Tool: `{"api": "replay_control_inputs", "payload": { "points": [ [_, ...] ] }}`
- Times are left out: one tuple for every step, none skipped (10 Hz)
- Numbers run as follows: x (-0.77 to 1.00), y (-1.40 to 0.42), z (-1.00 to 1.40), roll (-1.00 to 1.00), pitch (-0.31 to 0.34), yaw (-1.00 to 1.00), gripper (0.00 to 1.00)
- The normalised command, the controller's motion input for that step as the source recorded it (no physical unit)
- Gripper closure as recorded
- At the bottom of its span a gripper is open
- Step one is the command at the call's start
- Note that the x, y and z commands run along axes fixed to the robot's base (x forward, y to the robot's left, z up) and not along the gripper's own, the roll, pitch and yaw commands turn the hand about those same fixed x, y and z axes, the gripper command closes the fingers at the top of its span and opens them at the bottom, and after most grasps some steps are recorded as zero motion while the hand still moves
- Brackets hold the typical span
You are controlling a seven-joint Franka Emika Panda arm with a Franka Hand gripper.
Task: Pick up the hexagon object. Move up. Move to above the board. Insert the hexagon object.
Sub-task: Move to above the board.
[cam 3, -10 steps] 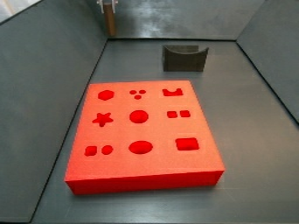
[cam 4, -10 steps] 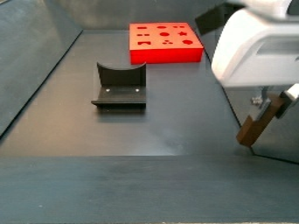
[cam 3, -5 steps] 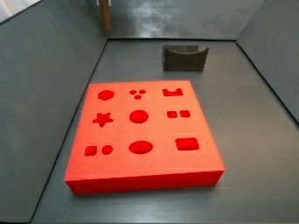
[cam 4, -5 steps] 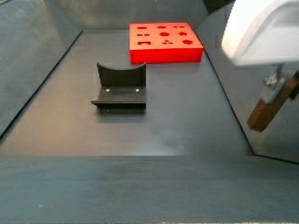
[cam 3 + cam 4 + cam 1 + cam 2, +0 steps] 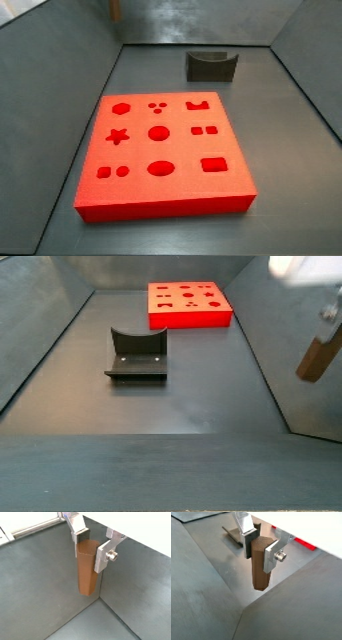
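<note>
My gripper [image 5: 93, 543] clamps the slim brown hexagon peg [image 5: 86, 567] between its silver fingers [image 5: 270, 556], held upright above the grey floor, well apart from the flat red board [image 5: 189, 305].

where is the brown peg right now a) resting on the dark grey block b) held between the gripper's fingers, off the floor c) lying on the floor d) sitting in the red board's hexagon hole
b: in both wrist views the brown peg hangs upright, clamped between the fingers of the gripper, its lower end clear of the floor; in a side view it hangs at the right edge, far from the red board and the dark grey block.
</note>
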Motion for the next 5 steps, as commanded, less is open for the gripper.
{"api": "replay_control_inputs", "payload": {
  "points": [
    [-0.47, -0.07, 0.89, 0.09, 0.073, 0.02, 1.0],
    [-0.46, -0.05, 0.75, 0.08, 0.081, 0.02, 1.0],
    [-0.45, -0.02, 0.52, 0.07, 0.092, 0.02, 1.0],
    [-0.44, -0.02, 0.42, 0.07, 0.091, 0.02, 1.0],
    [-0.44, -0.01, 0.23, 0.07, 0.091, 0.02, 1.0]
  ]
}}
